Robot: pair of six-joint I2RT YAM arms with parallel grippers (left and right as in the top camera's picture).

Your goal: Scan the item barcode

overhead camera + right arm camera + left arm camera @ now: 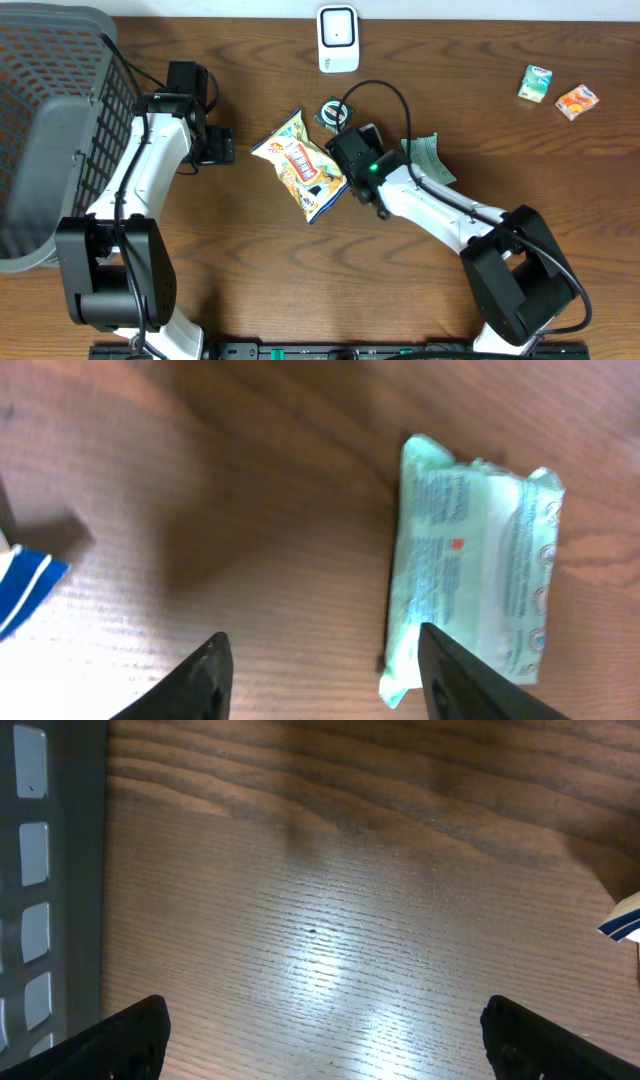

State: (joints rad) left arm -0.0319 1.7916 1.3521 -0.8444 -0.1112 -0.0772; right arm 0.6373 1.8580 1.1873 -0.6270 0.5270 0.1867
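I see the snack bag (300, 165) lying flat on the desk (250, 280), face up and tilted, alone and not held by anything. The right gripper (320, 640) hangs just off the bag's right edge. Its fingers (208, 675) stand apart over bare wood with nothing between them. From that wrist view only the bag's blue-and-white corner (25, 588) shows, at the far left, clear of the fingers. A pale green pack (480, 570) lies on the far side of this gripper from the bag, its near edge by the right finger.

The left gripper (322, 1020) sits to the bag's left, spread wide above bare desk and apart from the bag. The scanner (338, 38) stands beyond the bag at the desk's far edge, well apart from it.
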